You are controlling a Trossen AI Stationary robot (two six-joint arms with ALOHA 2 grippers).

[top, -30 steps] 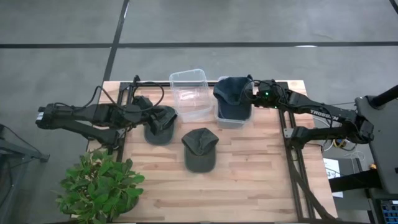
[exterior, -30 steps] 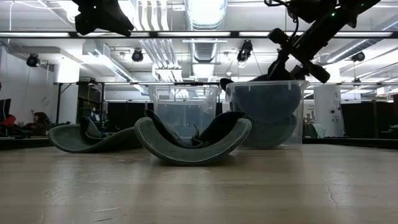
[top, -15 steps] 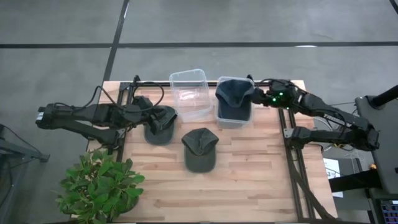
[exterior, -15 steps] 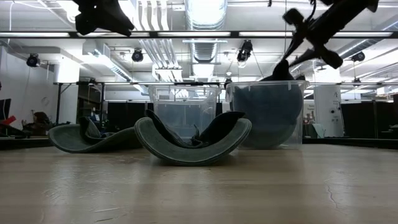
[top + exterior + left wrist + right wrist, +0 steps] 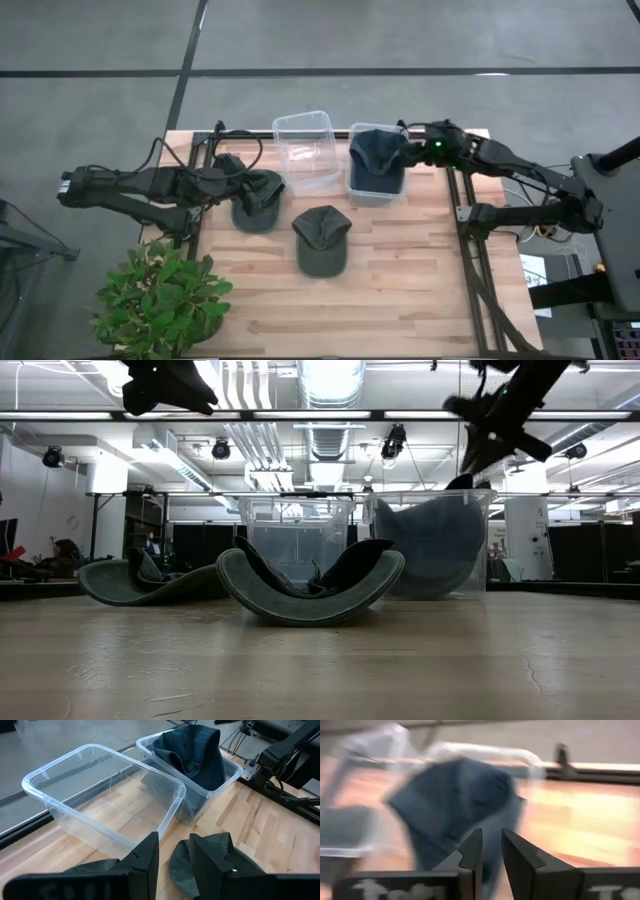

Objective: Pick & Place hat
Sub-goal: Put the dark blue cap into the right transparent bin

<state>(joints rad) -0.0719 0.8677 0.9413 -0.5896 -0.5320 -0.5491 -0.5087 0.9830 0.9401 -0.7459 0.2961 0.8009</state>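
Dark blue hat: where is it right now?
In the high view the dark blue hat sits inside the right-hand clear plastic bin at the table's far edge, beside the empty clear bin.

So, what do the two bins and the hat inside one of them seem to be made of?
The two bins look like clear, glossy, rigid plastic: the wood shows through their walls and the rims catch the light. The hat looks like soft, matte, dark blue woven fabric, perhaps cotton: it folds and creases.

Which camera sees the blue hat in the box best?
The left wrist view: the blue hat fills its clear box, sharp and near. The high view shows it small, the low view through plastic, the right wrist view blurred.
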